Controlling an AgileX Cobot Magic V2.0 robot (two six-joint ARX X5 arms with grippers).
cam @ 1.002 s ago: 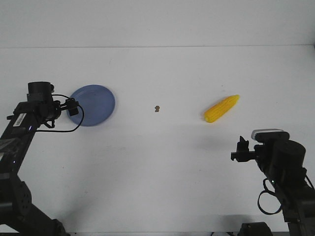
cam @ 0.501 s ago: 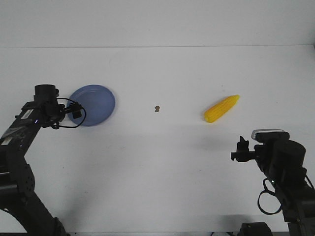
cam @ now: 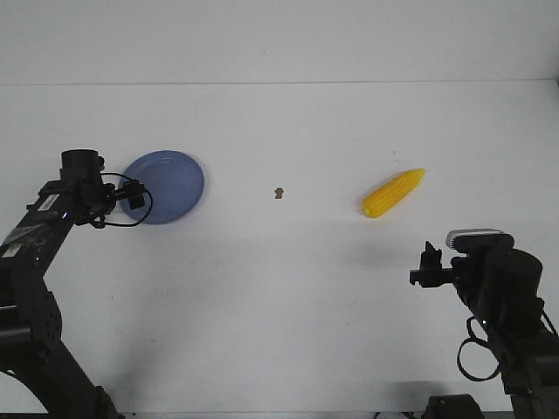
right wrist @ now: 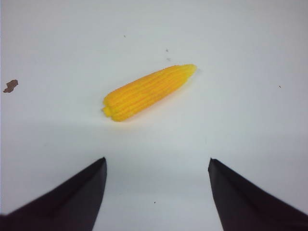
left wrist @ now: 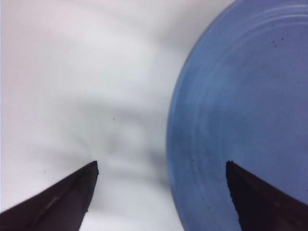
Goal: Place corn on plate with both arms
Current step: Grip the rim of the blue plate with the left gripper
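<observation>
The yellow corn cob [cam: 394,193] lies on the white table at the right, and it also shows in the right wrist view [right wrist: 148,91]. The periwinkle-blue plate [cam: 170,185] sits at the left, empty. My left gripper [cam: 134,195] is open at the plate's left rim; in the left wrist view [left wrist: 161,166] one finger hangs over the plate [left wrist: 240,106] and the other over bare table. My right gripper [cam: 428,266] is open and empty, hovering short of the corn, its jaws wide apart [right wrist: 157,163].
A tiny brown speck [cam: 279,193] lies on the table between plate and corn; it also shows in the right wrist view [right wrist: 10,85]. The table's far edge meets a white wall [cam: 279,39].
In the first half second my left arm shifted slightly toward the plate's rim and then stayed still. The right arm, corn and plate have not moved.
</observation>
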